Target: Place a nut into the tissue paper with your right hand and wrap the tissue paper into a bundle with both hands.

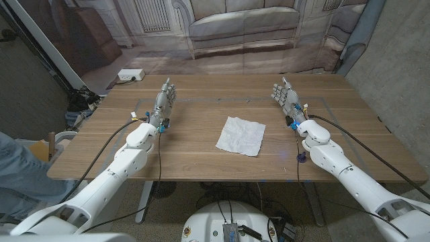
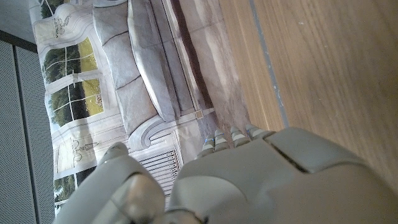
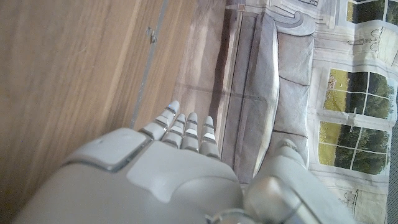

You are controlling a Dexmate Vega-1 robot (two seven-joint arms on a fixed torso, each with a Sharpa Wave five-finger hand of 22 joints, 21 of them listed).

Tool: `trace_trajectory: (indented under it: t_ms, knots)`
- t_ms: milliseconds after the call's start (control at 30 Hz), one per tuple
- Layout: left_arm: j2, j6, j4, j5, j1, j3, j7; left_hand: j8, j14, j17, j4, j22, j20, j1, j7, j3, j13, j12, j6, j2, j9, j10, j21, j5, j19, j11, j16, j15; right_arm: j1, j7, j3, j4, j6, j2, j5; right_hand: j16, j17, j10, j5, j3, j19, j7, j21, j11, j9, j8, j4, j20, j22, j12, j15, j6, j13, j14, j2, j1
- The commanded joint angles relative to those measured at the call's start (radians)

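Tissue (image 1: 240,136) is lying spread out flat on the wooden counter (image 1: 201,161), roughly center of the head frame, a bit right of middle and turned a little so its corners point off-axis. It looks slightly crinkled. I can't spot a nut anywhere on the wood, nothing small enough reads clearly.

Left robot hand (image 1: 164,99) sits in the upper left part of the counter, fingers stretched out straight toward the far edge, holding nothing. Right robot hand (image 1: 287,99) mirrors it in the upper right, fingers also extended and apart, nothing in it. Both are well apart from the tissue, one on each side.

In the left wrist view the back of the left robot hand (image 2: 261,180) takes up the lower part, with fingertips (image 2: 231,135) poking out over the counter edge. Right wrist view is similar: back of the right robot hand (image 3: 155,186) with fingers (image 3: 186,127) extended in a row.

Behind the counter there's a printed backdrop with a sofa (image 1: 242,23) on it. A white box (image 1: 131,74) sits on the counter at the far left corner, and a person's leg in jeans (image 1: 17,165) shows at the left edge of the head frame.
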Motion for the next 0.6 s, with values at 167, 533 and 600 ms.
trace_trajectory:
  t_ms: [167,533,600]
  knots:
    - [0.046,-0.001,-0.075,-0.014,0.057,-0.033,0.006,0.013,0.005,0.001,-0.004,0.002,-0.049,0.012,-0.002,0.008,0.004,0.01,0.009,0.009,0.004,0.008,0.009,0.008,-0.006,-0.004,0.009,-0.002,-0.071,-0.051,0.014,-0.112,0.036,-0.023,-0.028,0.005,0.002,0.038,0.002,0.006,0.026,-0.013,0.002,-0.007,0.001,0.004,-0.006,-0.026,0.003,0.017,-0.003,0.013,0.004,0.024,-0.003,0.018]
    - [0.057,0.045,-0.122,0.001,0.056,-0.016,0.028,0.021,0.026,0.001,-0.009,0.002,-0.042,0.025,-0.003,0.012,0.004,0.017,0.035,0.023,0.004,0.03,0.014,0.013,0.007,-0.012,0.014,-0.005,-0.194,-0.05,0.073,-0.239,0.084,-0.09,0.001,0.009,0.002,0.051,0.002,0.007,0.044,-0.018,0.0,-0.01,0.002,0.009,-0.012,-0.028,0.004,0.019,-0.009,0.03,0.004,0.046,-0.002,0.025]
    - [0.061,0.051,-0.138,0.01,0.062,-0.016,0.045,0.021,0.03,0.001,-0.01,0.002,-0.042,0.027,-0.003,0.013,0.004,0.018,0.037,0.025,0.004,0.033,0.015,0.013,0.009,-0.01,0.015,-0.006,-0.209,-0.042,0.084,-0.249,0.093,-0.097,0.012,0.008,0.002,0.055,0.001,0.007,0.048,-0.019,0.0,-0.011,0.002,0.01,-0.014,-0.028,0.004,0.021,-0.008,0.032,0.004,0.047,-0.002,0.026]
